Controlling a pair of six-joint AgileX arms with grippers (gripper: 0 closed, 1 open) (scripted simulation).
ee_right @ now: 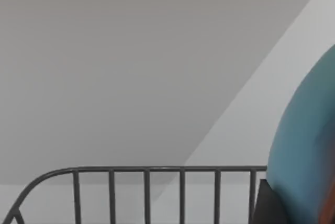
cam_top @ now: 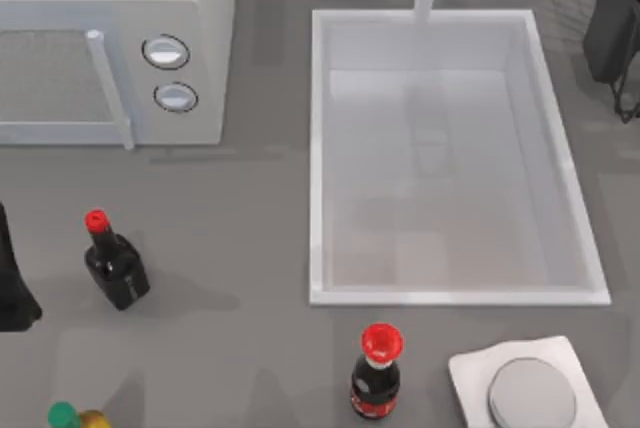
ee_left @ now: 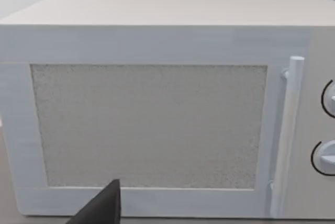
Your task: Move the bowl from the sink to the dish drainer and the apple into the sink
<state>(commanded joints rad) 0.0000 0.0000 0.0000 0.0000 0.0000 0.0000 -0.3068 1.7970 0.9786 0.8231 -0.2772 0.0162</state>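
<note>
Right pincer (cam_top: 622,28) by dish drainer (ee_right: 146,187), bowl (ee_right: 306,145) close

The top view looks straight down on sink (cam_top: 455,158) and microwave (cam_top: 110,43); the left wrist view faces the microwave (ee_left: 157,119) door close up; the right wrist view looks along the rack (ee_right: 146,187), perhaps against the bowl (ee_right: 309,145).

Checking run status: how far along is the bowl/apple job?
Done: the sink has no bowl in it. In hand: the right wrist view shows the bowl close up, above the dish drainer wires, not visibly set down. Left: seating it, then the apple.
</note>
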